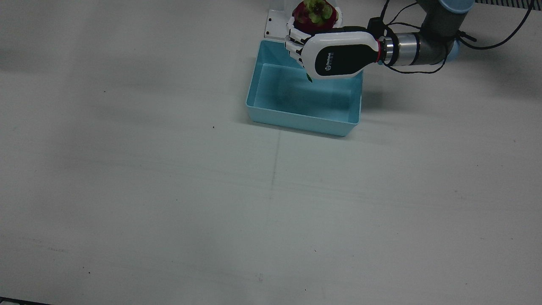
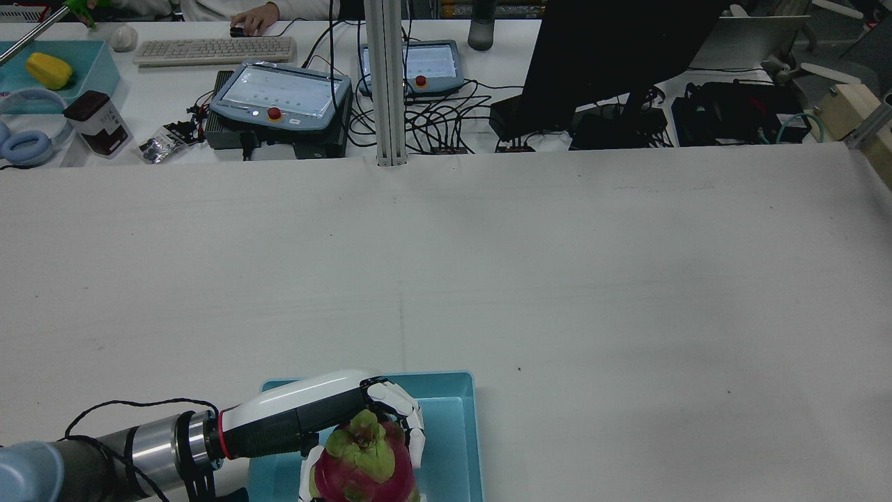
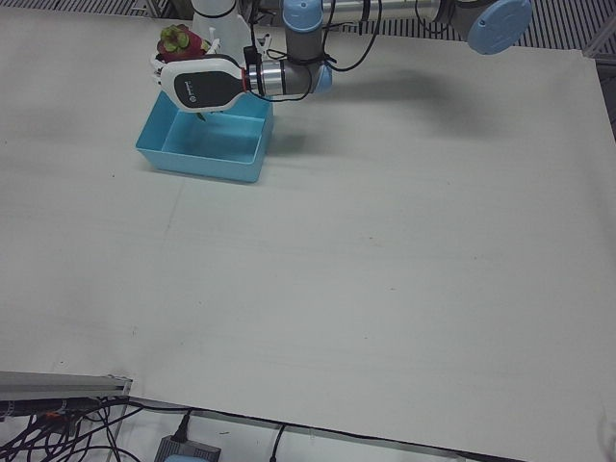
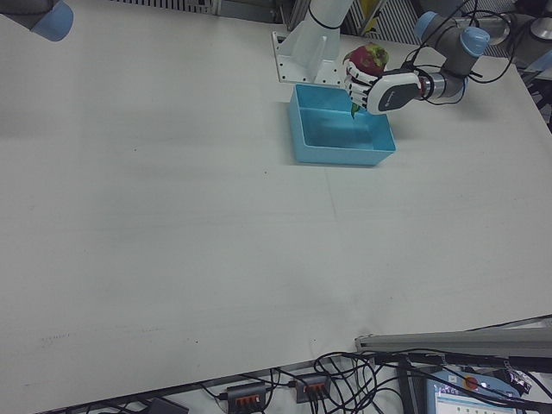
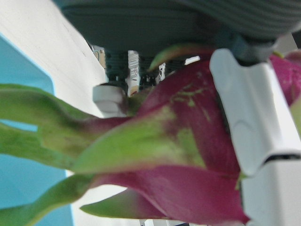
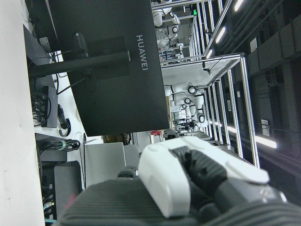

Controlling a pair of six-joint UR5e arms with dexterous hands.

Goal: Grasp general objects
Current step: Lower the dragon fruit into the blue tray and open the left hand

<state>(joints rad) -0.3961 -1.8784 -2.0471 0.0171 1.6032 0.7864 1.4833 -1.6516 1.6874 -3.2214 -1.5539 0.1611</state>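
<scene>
My left hand [image 1: 334,55] is shut on a dragon fruit [image 1: 315,15], magenta with green scales, and holds it in the air over the far edge of a light blue bin [image 1: 305,116]. The rear view has the hand [image 2: 313,411] reaching in from the left, fingers wrapped round the fruit [image 2: 362,467] above the bin [image 2: 460,380]. In the left hand view the fruit [image 5: 188,141] fills the picture, with a white finger [image 5: 249,117] pressed on it. The bin looks empty inside. My right hand [image 6: 188,179] shows only in its own view, as part of a white and black finger.
A white mounting plate [image 1: 275,23] lies just behind the bin. Beyond the table's far edge stand a keyboard [image 2: 212,50], two teach pendants [image 2: 279,94], a dark monitor [image 2: 613,49] and cables. A person's hand [image 2: 254,17] rests on a mouse there.
</scene>
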